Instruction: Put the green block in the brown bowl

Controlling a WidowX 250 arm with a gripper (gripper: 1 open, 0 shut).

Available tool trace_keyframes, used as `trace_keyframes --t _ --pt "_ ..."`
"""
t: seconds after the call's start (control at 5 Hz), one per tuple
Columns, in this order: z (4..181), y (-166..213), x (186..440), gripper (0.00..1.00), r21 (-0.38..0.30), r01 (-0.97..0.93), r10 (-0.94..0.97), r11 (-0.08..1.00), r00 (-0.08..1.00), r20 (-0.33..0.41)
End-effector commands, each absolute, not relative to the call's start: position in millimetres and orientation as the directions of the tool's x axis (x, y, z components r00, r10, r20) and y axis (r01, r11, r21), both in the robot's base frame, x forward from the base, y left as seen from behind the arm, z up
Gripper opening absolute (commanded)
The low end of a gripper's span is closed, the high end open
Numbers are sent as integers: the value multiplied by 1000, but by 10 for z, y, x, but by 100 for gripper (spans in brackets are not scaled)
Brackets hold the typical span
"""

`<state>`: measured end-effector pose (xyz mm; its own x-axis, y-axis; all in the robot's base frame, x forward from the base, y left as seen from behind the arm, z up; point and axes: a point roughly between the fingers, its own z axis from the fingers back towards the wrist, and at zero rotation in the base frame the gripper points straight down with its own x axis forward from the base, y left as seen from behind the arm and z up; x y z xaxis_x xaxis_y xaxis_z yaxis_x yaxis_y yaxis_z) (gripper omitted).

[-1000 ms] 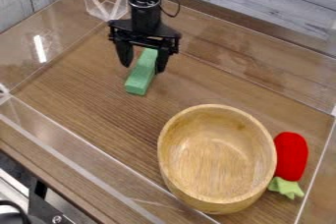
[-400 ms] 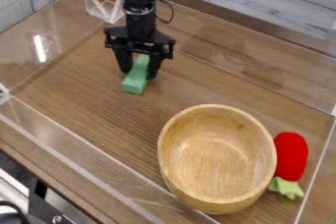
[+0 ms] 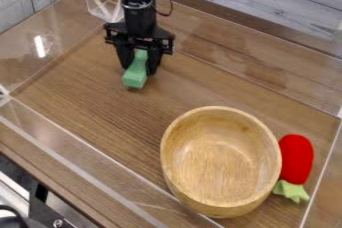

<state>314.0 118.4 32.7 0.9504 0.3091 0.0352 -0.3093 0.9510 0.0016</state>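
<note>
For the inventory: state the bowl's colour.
Light brown wood grain; the brown bowl shows in the camera view.

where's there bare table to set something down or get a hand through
Bare wood lies along the front left, between the clear wall and the brown bowl, and across the middle between the green block and the bowl. The back right of the table is bare too. It is crowded at the gripper around the block, and where the strawberry toy sits against the bowl.
</note>
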Motion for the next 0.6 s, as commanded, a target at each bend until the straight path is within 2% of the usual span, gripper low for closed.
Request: trace_keyframes --t 0.0,0.4 --pt "640 1225 3193 0 -17 -338 338 941 936 97" --pt "843 1148 3121 0 -56 -386 390 921 916 92"
